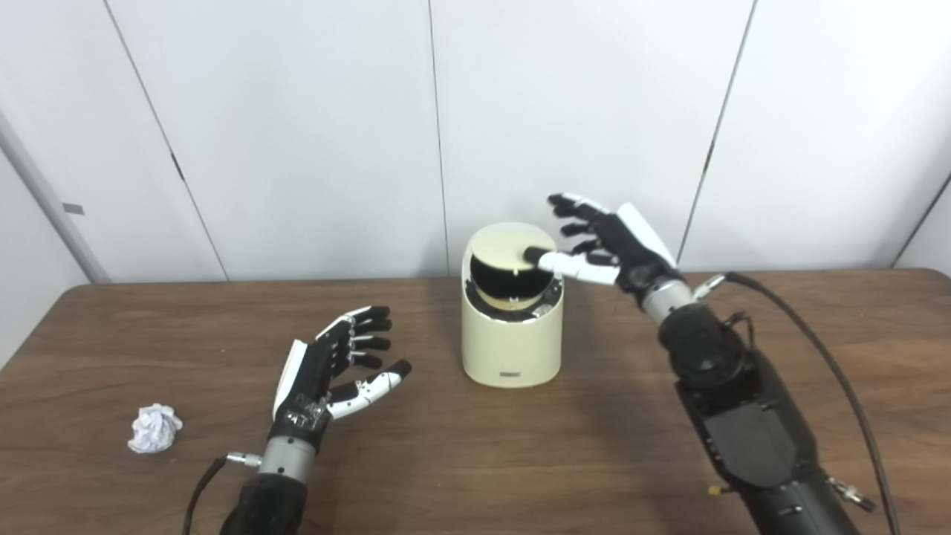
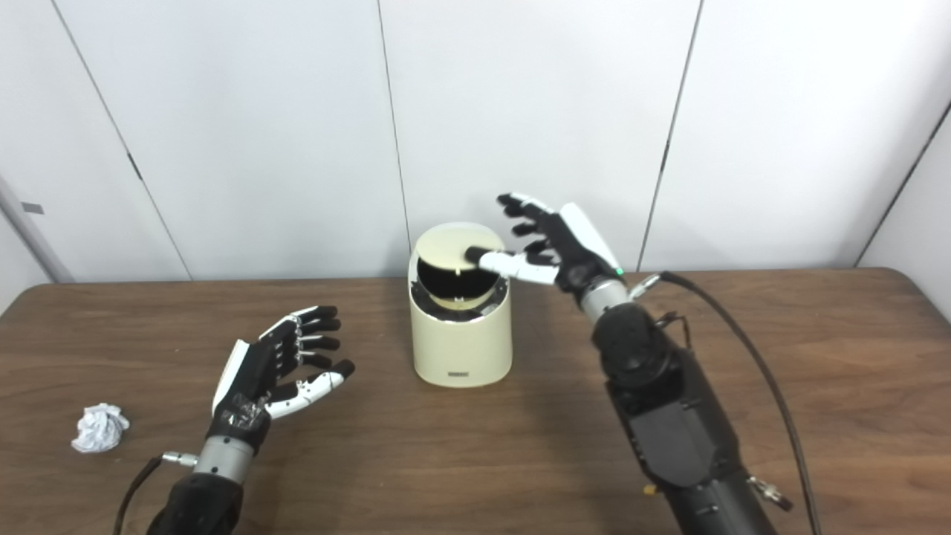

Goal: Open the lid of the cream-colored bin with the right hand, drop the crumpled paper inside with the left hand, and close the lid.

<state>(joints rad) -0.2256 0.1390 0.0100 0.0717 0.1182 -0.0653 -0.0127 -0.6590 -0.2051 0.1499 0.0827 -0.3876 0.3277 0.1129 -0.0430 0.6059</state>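
The cream-colored bin (image 1: 511,342) stands at the middle of the brown table. Its round lid (image 1: 507,251) is tilted, showing a dark opening beneath. My right hand (image 1: 605,241) is open beside the bin's upper right, its thumb tip resting on the lid's right edge. The crumpled white paper (image 1: 154,428) lies on the table at the front left. My left hand (image 1: 334,368) is open and empty, palm turned right, between the paper and the bin, touching neither.
The brown table (image 1: 475,461) reaches a white panelled wall close behind the bin. A black cable (image 1: 832,371) runs along my right arm over the table's right side.
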